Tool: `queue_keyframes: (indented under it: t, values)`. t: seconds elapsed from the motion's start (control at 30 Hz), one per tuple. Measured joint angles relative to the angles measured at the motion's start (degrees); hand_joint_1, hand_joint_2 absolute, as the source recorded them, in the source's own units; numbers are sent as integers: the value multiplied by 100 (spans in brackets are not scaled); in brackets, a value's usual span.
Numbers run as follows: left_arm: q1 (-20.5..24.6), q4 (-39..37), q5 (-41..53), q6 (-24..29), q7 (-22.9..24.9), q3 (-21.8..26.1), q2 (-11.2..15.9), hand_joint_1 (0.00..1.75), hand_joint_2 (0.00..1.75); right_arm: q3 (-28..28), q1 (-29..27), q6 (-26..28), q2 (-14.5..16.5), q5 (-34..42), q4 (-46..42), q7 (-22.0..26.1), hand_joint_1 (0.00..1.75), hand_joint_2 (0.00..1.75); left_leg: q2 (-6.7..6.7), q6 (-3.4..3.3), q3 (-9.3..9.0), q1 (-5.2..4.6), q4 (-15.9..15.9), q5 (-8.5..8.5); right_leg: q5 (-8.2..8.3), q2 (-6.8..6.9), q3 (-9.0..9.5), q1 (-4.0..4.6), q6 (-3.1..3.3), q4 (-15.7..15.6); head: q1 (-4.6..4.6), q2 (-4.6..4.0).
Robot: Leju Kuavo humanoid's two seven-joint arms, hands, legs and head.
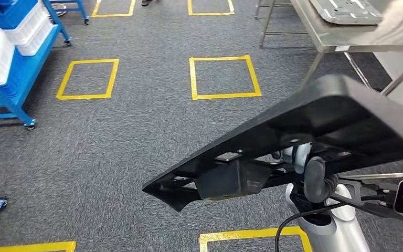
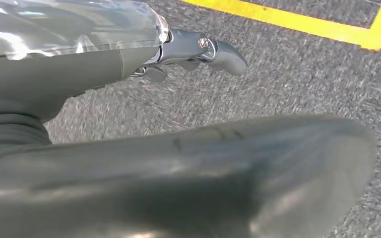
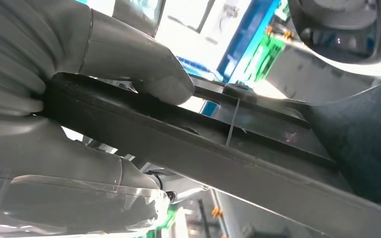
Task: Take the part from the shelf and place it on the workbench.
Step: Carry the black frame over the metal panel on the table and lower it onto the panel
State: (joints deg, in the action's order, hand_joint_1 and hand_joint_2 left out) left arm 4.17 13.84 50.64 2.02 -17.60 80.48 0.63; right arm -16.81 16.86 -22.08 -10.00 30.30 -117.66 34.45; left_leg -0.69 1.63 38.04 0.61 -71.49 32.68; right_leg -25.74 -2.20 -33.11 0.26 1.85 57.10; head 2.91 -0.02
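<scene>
I'm seeing the long, matte black part (image 1: 315, 126) filling the near foreground, a flat wedge tapering to a point, and my right hand (image 3: 69, 129) is clamping its ribbed edge between thumb and fingers above the speckled grey carpet (image 1: 136, 142). My left hand (image 2: 193, 49) is hanging over the carpet gripping nothing, fingers stretched out. Going left to right, the blue shelf (image 1: 16, 63) is holding white bins, yellow tape squares (image 1: 224, 77) are marking the floor, and the steel workbench (image 1: 357, 31) is standing at far right.

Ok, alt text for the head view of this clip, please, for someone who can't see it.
A large black part fills the lower right, carried over grey carpet marked with yellow tape squares. A blue shelf cart holding white bins stands at upper left, and a steel workbench bearing a grey plate is at upper right.
</scene>
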Motion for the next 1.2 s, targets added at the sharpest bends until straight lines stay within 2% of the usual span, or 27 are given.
queue_keyframes:
  t: [0.03,0.1,0.17,0.23,0.27,0.33,0.4,0.43,0.47,0.5,0.53,0.57,0.6,0.67,0.7,0.73,0.77,0.83,0.9,0.93,0.97,1.0,1.03,1.07,1.1,1.13,1.2]
  values:
    - [2,1,0,16,19,-1,23,0,0,0,5,18,8,28,11,-69,175,175,30,14,-109,25,276,-202,-12,-71,3,-12,-18,21,0,0]
    - [10,4,-31,24,32,1,72,0,0,3,20,7,32,76,38,-195,175,175,245,34,-388,79,943,-511,-50,-201,-22,-32,-75,91,-1,0]
    - [10,7,-90,-8,18,8,104,0,0,9,42,-44,69,113,74,-274,175,175,418,1,-505,94,1243,-557,-57,-319,-98,-49,-147,151,0,0]
    - [11,7,-135,-63,-16,17,120,0,0,24,57,-91,102,142,118,-335,175,175,359,-77,-502,68,1268,-554,-32,-424,-159,-74,-219,159,1,0]
    - [19,8,-142,-94,-38,20,122,0,0,43,55,-102,112,155,145,-358,175,175,304,-118,-507,60,1287,-568,-42,-402,-173,-85,-249,174,0,0]
    - [36,8,-112,-173,-81,19,130,0,0,107,45,-124,120,169,198,-363,175,175,197,-198,-522,57,1325,-592,-202,-174,-297,-78,-299,428,0,0]
    - [34,9,-54,-256,-106,10,156,0,0,210,-30,-164,136,154,254,-286,175,175,87,-245,-528,38,1336,-588,-530,92,-642,-69,-331,1124,-1,0]
    - [23,9,-32,-286,-111,5,174,0,0,266,-84,-182,143,142,283,-246,175,175,32,-257,-529,28,1334,-581,-650,136,-821,-71,-338,1466,-1,0]
    - [16,9,-15,-312,-115,2,193,0,0,321,-141,-203,148,125,317,-209,175,175,-36,-266,-530,16,1333,-573,-692,163,-949,-73,-339,1695,-2,0]
    - [14,9,-1,-325,-118,-1,204,0,0,364,-177,-230,149,101,345,-186,175,175,-100,-271,-535,5,1332,-565,-618,179,-954,-72,-329,1680,-2,0]
    - [18,9,12,-332,-120,-5,214,0,0,402,-199,-259,151,74,368,-168,175,175,-157,-272,-545,-3,1332,-557,-470,204,-859,-68,-312,1479,-2,0]
    - [23,9,27,-336,-121,-13,218,0,0,443,-214,-294,163,32,385,-148,175,175,-217,-267,-562,-12,1333,-545,-269,282,-660,-52,-282,1102,-1,0]
    - [27,9,41,-335,-122,-21,220,0,0,481,-219,-321,181,-17,393,-132,175,175,-269,-251,-582,-26,1331,-527,-137,421,-450,-16,-247,709,-1,0]
    - [24,9,63,-326,-122,-32,221,0,0,530,-236,-345,252,-139,399,-102,175,175,-376,-203,-616,-48,1331,-489,-21,607,-188,60,-174,206,0,0]
    - [24,9,73,-322,-124,-34,219,0,0,537,-257,-345,287,-195,399,-85,175,175,-435,-176,-632,-55,1335,-472,-43,614,-168,90,-148,147,-1,0]
    - [29,9,84,-320,-125,-35,216,0,0,539,-292,-344,318,-248,400,-61,175,175,-498,-150,-652,-58,1343,-459,-33,539,-170,93,-120,132,-1,0]
    - [39,9,97,-319,-127,-38,213,0,0,543,-337,-349,345,-287,401,-24,175,175,-501,-121,-668,-52,1332,-436,-19,476,-155,79,-96,105,-1,0]
    - [47,8,131,-322,-131,-45,206,0,0,561,-402,-362,383,-329,407,54,175,175,-303,-68,-595,-35,1099,-270,14,363,-114,34,-35,46,-1,0]
    - [20,7,160,-322,-131,-52,203,0,0,579,-440,-369,424,-341,424,105,175,175,-43,-30,-272,-15,406,86,25,238,-95,12,3,30,-1,0]
    - [4,8,166,-321,-130,-56,202,0,0,586,-466,-369,441,-344,437,116,175,175,4,-15,-68,-10,2,245,23,167,-94,13,12,33,0,0]
    - [-7,8,171,-320,-130,-61,202,0,0,592,-494,-369,453,-346,449,122,175,175,20,0,89,-5,-282,314,22,89,-92,12,12,37,0,0]
    - [-12,8,175,-320,-129,-67,201,0,0,598,-516,-369,460,-348,461,124,175,175,23,11,150,1,-351,258,19,11,-89,9,8,44,0,0]
    - [-10,8,179,-320,-128,-72,200,0,0,604,-530,-370,466,-349,471,124,175,175,32,17,100,10,-182,90,12,-66,-82,4,-2,56,0,0]
    - [-7,8,181,-320,-128,-76,200,0,0,610,-535,-370,471,-350,478,124,175,175,78,22,-43,24,173,-146,0,-140,-75,-5,-20,74,0,0]
    - [-4,8,182,-320,-128,-79,199,0,0,616,-536,-371,475,-349,482,124,175,175,201,21,-217,42,577,-348,-19,-211,-77,-13,-47,103,0,0]
    - [-2,8,183,-320,-129,-80,199,0,0,622,-536,-371,477,-349,485,125,175,175,327,6,-365,59,916,-474,-39,-279,-95,-17,-77,143,-1,0]
    - [-3,8,197,-320,-123,-83,199,0,0,630,-543,-373,480,-350,490,129,175,175,488,-50,-493,64,1212,-518,-51,-397,-151,-32,-146,193,-1,0]
